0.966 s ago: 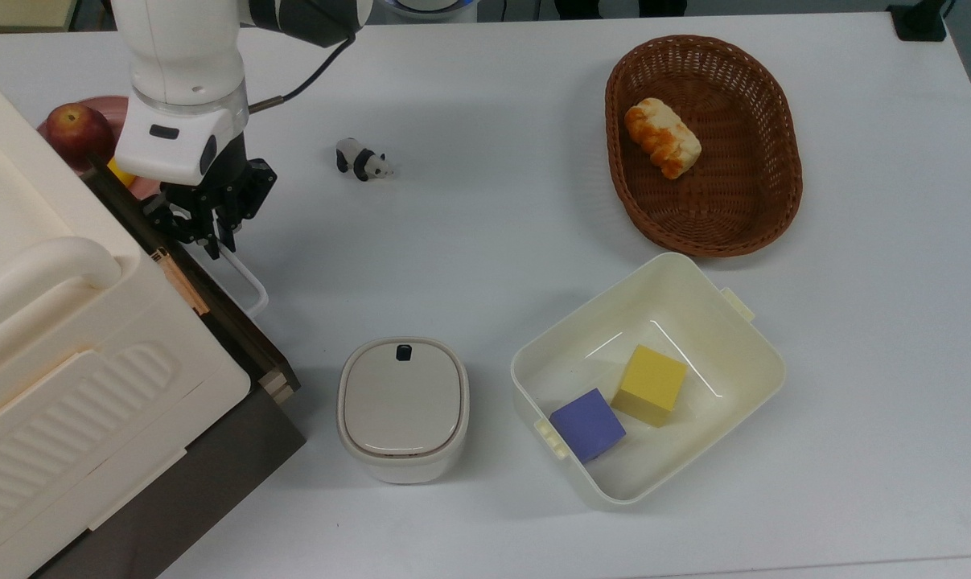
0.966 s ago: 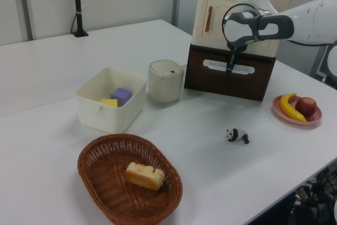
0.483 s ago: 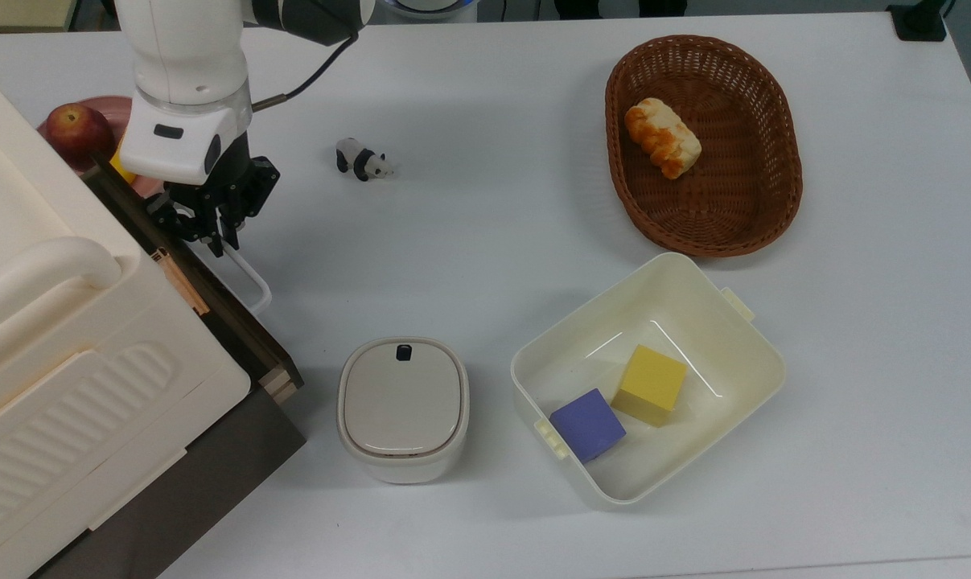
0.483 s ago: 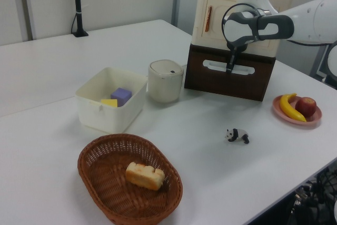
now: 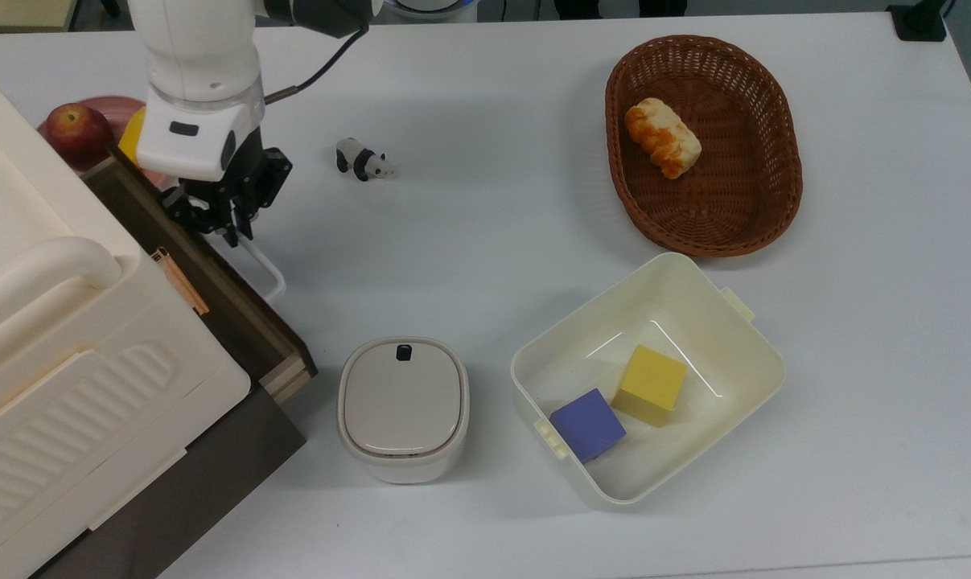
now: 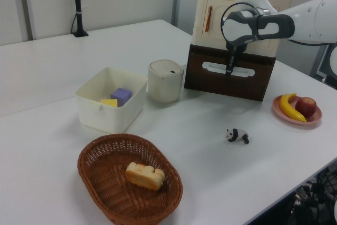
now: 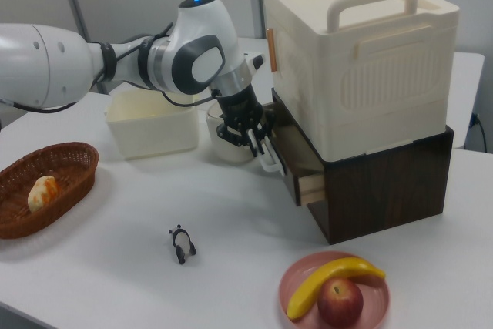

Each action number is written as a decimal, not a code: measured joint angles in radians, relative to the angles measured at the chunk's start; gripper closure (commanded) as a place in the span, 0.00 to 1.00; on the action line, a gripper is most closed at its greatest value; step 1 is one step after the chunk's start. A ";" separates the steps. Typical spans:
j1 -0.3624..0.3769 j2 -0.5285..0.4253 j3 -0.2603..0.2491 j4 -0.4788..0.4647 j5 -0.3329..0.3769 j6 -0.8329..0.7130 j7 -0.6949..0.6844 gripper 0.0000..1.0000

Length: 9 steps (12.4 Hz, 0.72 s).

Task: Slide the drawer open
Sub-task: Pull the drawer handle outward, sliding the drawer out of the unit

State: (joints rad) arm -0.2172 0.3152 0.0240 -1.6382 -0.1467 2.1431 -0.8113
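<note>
The drawer (image 5: 236, 314) sits at the bottom of the dark wood cabinet and is pulled partly out toward the top view's right. Its dark front panel (image 6: 229, 77) carries a white loop handle (image 5: 264, 269). My gripper (image 5: 229, 232) points down at the handle's middle and is shut on it. In the left view the gripper (image 6: 229, 69) hangs in front of the panel's middle. The right view shows the gripper (image 7: 258, 144) on the handle (image 7: 269, 161), with the drawer's light wood side (image 7: 312, 186) sticking out of the cabinet.
A cream ribbed box (image 5: 51, 362) stands on the cabinet. A lidded cream pot (image 5: 403, 406) stands just right of the drawer's corner in the top view. A panda figure (image 5: 364, 160), a tub (image 5: 742, 338) with two cubes, a basket (image 5: 775, 217) with bread and a fruit plate (image 7: 377, 298) are around.
The gripper has moved toward the top view's right with the handle in it. The drawer has slid further out of the cabinet.
</note>
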 measured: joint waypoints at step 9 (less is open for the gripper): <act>0.047 -0.038 0.031 -0.022 0.000 -0.106 0.006 0.87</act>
State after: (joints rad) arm -0.1698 0.2770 0.0555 -1.6603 -0.1472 2.0367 -0.8054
